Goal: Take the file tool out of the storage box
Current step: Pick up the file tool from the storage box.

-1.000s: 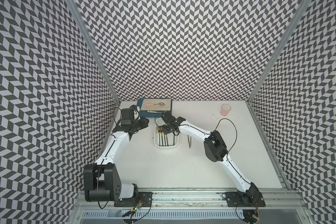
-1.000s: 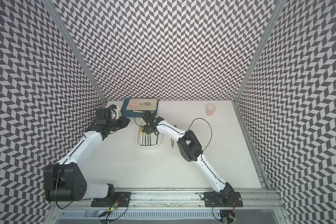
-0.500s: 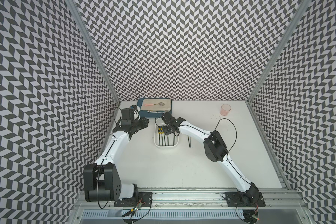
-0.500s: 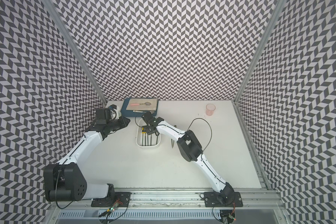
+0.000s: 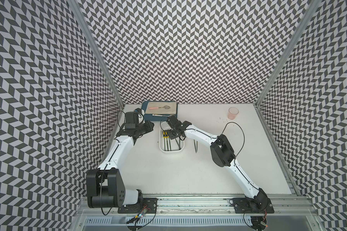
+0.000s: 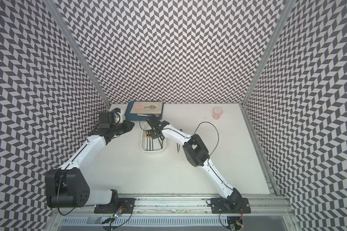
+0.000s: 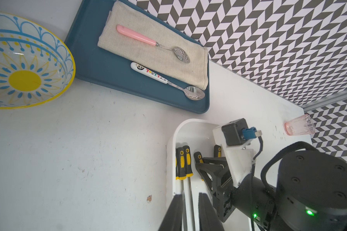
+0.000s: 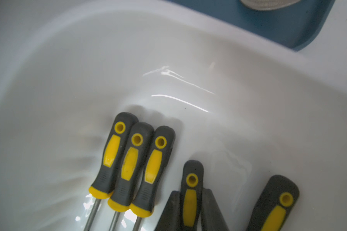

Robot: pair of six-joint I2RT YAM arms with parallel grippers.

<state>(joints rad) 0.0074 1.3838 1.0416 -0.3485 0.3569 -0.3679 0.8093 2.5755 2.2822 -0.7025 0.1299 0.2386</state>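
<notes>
Mid-frame, your storage box (image 5: 171, 151) held five files (image 8: 132, 164); your right gripper (image 8: 190, 192) pinched one file (image 8: 191, 176) by its handle. Your left gripper (image 5: 151, 126) hung slightly open, empty, left of it; a blue tray (image 5: 148, 118) lay just above.

Right gripper (image 7: 201, 164) straddles a file tool (image 7: 197, 155) in the storage box (image 7: 188, 129).

Chevron-patterned walls (image 5: 188, 50) on three sides (grey and white), scuffed white tabletop (image 5: 168, 170), aluminium corner posts (image 5: 96, 52)
</notes>
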